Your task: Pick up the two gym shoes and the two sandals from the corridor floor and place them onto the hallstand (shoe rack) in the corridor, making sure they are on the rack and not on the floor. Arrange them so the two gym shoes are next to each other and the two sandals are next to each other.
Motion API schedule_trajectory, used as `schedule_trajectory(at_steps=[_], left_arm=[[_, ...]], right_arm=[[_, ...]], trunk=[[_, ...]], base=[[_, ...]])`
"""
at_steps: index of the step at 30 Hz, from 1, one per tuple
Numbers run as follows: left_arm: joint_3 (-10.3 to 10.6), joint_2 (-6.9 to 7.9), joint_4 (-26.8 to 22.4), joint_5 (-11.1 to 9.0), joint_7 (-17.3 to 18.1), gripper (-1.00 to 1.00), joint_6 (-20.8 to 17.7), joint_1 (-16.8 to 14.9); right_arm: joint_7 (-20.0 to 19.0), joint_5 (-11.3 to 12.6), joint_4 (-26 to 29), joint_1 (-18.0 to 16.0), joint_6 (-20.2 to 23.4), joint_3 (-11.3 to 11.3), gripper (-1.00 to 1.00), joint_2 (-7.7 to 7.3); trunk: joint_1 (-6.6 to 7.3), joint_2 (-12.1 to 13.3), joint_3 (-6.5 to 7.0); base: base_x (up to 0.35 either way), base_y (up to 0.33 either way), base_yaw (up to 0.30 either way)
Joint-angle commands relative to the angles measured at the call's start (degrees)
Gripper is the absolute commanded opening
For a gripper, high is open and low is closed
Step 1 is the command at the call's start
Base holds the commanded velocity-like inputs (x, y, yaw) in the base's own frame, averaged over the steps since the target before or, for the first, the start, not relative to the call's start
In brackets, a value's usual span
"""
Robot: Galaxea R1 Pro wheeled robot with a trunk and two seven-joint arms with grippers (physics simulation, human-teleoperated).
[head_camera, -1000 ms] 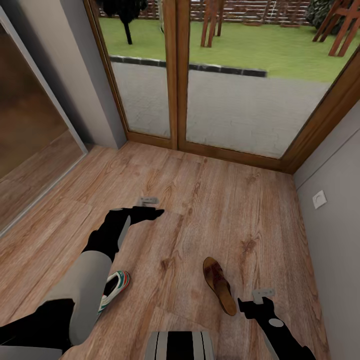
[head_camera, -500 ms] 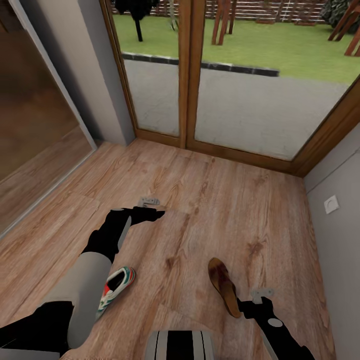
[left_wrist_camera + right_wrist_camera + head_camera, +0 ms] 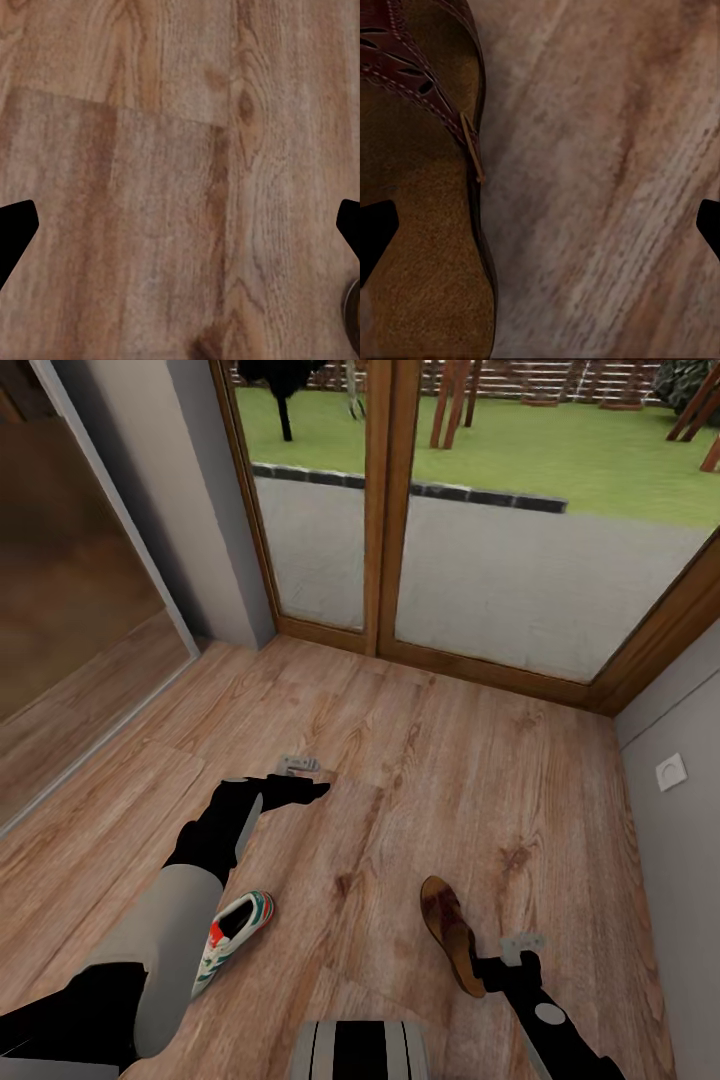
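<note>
— How are the arms seen from the head?
— The left claw (image 3: 300,765) is held out over the corridor floor (image 3: 420,760), a gym shoe (image 3: 235,935) beside its forearm. The right claw (image 3: 522,943) is lowered just beside a sandal (image 3: 452,934).

— And at the wrists?
— Left fingers (image 3: 15,236) are spread apart over bare planks. Right fingers (image 3: 373,236) are spread too, the sandal (image 3: 424,195) lying partly between them.

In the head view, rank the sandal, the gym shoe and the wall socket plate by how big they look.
1. Sandal, almost fully visible, looks longest.
2. Gym shoe; the left forearm covers part of it, so its place against the sandal is uncertain.
3. Wall socket plate, clearly smallest, though it lies farther from the camera.
</note>
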State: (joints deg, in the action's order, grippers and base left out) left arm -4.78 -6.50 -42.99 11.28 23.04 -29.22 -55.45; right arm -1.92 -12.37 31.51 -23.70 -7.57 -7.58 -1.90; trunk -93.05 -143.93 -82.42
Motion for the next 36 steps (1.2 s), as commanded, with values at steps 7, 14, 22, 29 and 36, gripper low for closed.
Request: schedule_trajectory(at_steps=[7,14,22,29,36], left_arm=[[-0.3,-0.09,-0.3,0.6,0.5,1.0,-0.2,0.0],[-0.5,-0.02,-0.3,0.6,0.4,1.0,-0.2,0.0],[-0.7,0.01,-0.3,0.6,0.4,1.0,-0.2,-0.1],[-0.8,0.01,-0.3,0.6,0.4,1.0,-0.2,-0.1],[-0.8,0.03,-0.3,0.6,0.5,1.0,-0.2,-0.1]], right_arm=[[-1.2,-0.6,-0.6,0.0,-0.4,-0.3,1.0,0.05],[-1.3,-0.6,-0.7,0.0,-0.4,-0.3,1.0,0.06],[-1.3,-0.7,-0.7,0.0,-0.4,-0.3,1.0,0.06],[-1.3,-0.6,-1.7,0.0,-0.4,-0.3,1.0,0.12],[-1.3,-0.6,-3.7,0.0,-0.4,-0.3,1.0,0.57]], trunk=[[0.01,0.0,-0.04],[0.01,0.0,-0.04],[0.01,0.0,-0.04],[0.01,0.0,-0.04],[0.01,0.0,-0.04]], base=[[0.0,0.0,0.0],[0.0,0.0,0.0],[0.0,0.0,0.0],[0.0,0.0,0.0],[0.0,0.0,0.0]])
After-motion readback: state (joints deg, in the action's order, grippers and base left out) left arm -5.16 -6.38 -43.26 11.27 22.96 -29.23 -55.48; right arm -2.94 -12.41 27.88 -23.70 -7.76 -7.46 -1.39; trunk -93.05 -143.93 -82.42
